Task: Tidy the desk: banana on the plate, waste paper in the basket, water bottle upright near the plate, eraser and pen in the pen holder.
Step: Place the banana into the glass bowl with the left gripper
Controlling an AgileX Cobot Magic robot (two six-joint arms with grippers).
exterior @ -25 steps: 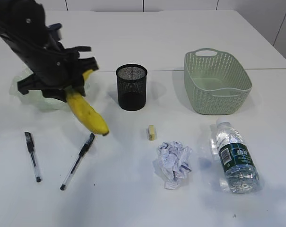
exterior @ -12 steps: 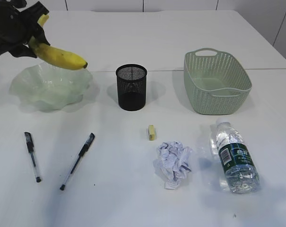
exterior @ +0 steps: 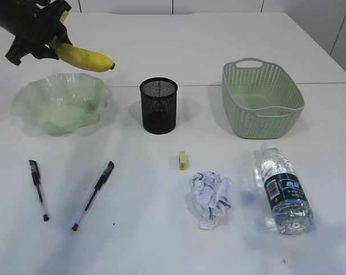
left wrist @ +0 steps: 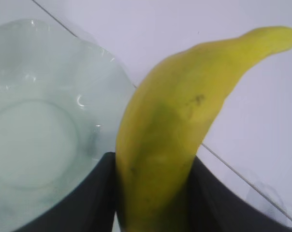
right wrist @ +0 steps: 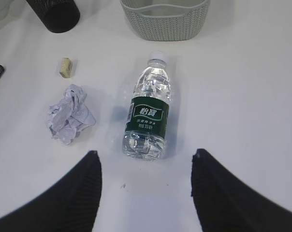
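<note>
Banana point(exterior: 84, 57) held aloft in my left hand point(exterior: 38, 35), whose two dark fingers point(left wrist: 95, 193) clamp its thicker end from either side in the left wrist view; the fruit juts to the right, its dark tip above the far right rim of the plate point(exterior: 58, 103). That plate, a pale green translucent dish with a wavy edge, sits at the far left of the desk point(exterior: 161, 240) and holds nothing that I can see. My right hand point(right wrist: 146, 188) hangs above the near right part of the desk with its fingers spread wide and nothing between them. Just beyond it lies the water bottle point(right wrist: 148, 116) on its side, white cap pointing toward the basket point(exterior: 262, 100), which is a light green woven tub at the far right. Left of the bottle rests the crumpled waste paper point(exterior: 210, 195), and a little farther back the small yellowish eraser point(exterior: 184, 160). The black mesh pen holder point(exterior: 158, 106) stands upright between plate and basket. Two pens lie on the near left: the left pen point(exterior: 38, 189) and the slanted pen point(exterior: 94, 193), apart from each other.
</note>
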